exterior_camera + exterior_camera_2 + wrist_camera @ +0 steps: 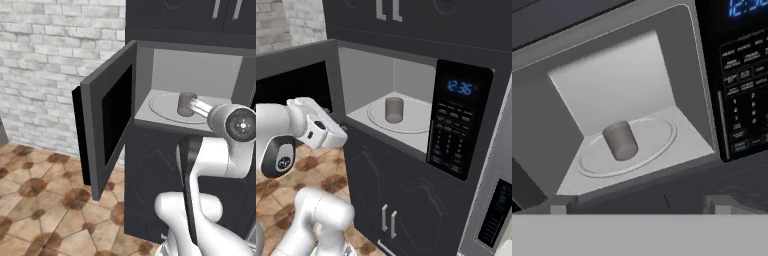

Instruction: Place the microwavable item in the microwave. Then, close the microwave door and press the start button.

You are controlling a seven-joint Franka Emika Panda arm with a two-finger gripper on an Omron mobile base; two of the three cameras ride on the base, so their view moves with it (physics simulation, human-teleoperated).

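The cup stands upright on the turntable inside the microwave. My claw hangs outside, fingers apart and empty — the open door lies to my left.

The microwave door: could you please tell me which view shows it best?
The left base view: the microwave door stands swung wide open there, with its grey frame and black window in full. The right base view catches just part of it behind the arm. In the hand view, I cannot pick it out with confidence.
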